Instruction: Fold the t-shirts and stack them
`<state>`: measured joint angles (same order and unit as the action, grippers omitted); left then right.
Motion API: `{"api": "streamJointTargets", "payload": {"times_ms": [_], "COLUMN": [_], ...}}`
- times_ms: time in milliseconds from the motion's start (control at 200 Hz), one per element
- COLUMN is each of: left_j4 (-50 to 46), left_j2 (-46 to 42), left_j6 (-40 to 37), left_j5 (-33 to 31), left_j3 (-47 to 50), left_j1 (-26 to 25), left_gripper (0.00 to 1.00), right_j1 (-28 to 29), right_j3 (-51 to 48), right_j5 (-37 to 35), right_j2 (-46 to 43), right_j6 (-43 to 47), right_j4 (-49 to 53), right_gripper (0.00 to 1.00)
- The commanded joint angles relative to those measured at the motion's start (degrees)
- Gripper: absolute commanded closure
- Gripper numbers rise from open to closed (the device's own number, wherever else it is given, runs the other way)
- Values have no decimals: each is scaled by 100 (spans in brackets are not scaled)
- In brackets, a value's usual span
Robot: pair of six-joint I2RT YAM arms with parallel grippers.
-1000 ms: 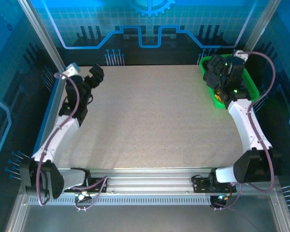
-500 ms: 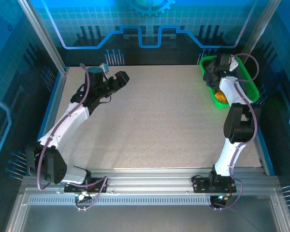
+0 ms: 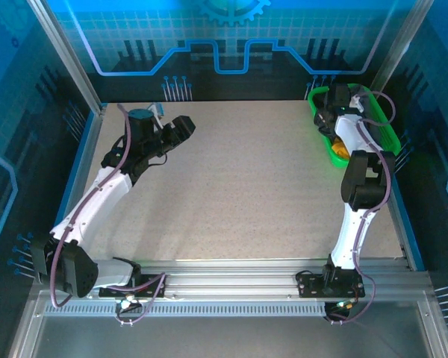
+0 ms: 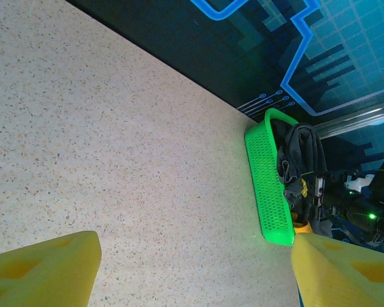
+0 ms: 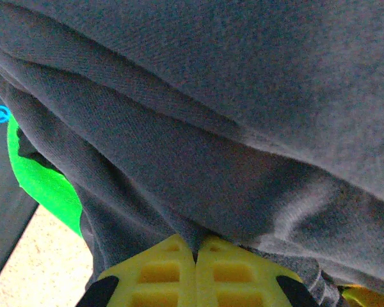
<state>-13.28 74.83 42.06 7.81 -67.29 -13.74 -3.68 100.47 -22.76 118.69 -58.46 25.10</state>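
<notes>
Right jaws pinch the dark tee (image 5: 211,128) in the basket (image 4: 265,179), at frame right; left jaws gape, empty. Lift straight up so the basket doesn't drag along.

The table (image 3: 246,194) had a flat, pale beige top, speckled all over with fine dark flecks. The surface looked matte and even, with no visible folds, marks or stains. A metal rail (image 3: 231,270) ran along its near edge.

One thing sat directly on the top: a green plastic basket (image 3: 389,136). It was long and narrow with a perforated wall. It stood in the far right corner, its long side lying along the right edge of the table and its far end near the back edge. Seen from the left wrist camera, the basket rested flat on its base, opening upward, with its wall meeting the speckled surface squarely.
</notes>
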Motion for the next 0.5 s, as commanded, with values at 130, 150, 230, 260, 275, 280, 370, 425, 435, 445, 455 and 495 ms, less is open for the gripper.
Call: {"api": "streamJointTargets", "payload": {"times_ms": [130,150,230,260,275,280,370,425,435,445,455,495], "left_j4": [-18,-11,33,51,51,57,121,149,154,158,159,151], "left_j2": [-49,-32,18,27,36,38,67,85,87,85,85,89], "left_j6": [-87,-84,-33,-23,-15,-15,16,47,54,62,58,56], "left_j5": [227,241,330,351,358,355,404,435,437,446,448,463], "left_j3": [-150,-161,-187,-189,-182,-176,-152,-144,-144,-144,-144,-153], "left_j1": [-23,-24,-24,-30,-32,-32,-41,-41,-41,-41,-41,-46], "left_gripper": [24,24,25,26,26,26,26,26,26,26,26,26], "right_j1": [304,327,412,452,466,478,658,798,812,835,859,931], "right_j3": [-863,-949,-1193,-1247,-1274,-1283,-1453,-1505,-1504,-1510,-1516,-1494], "right_j5": [-389,-420,-499,-509,-498,-490,-430,-456,-470,-484,-492,-509], "right_j2": [-1433,-1541,-1946,-2067,-2120,-2143,-2460,-2666,-2700,-2737,-2773,-2907], "right_j6": [-312,-315,-224,-210,-198,-191,-124,-15,1,19,36,137], "right_j4": [-734,-841,-1222,-1295,-1347,-1370,-1648,-1779,-1791,-1808,-1823,-1932], "right_gripper": [100,100,100,100,100,100,100,100,100,100,100,100]}}
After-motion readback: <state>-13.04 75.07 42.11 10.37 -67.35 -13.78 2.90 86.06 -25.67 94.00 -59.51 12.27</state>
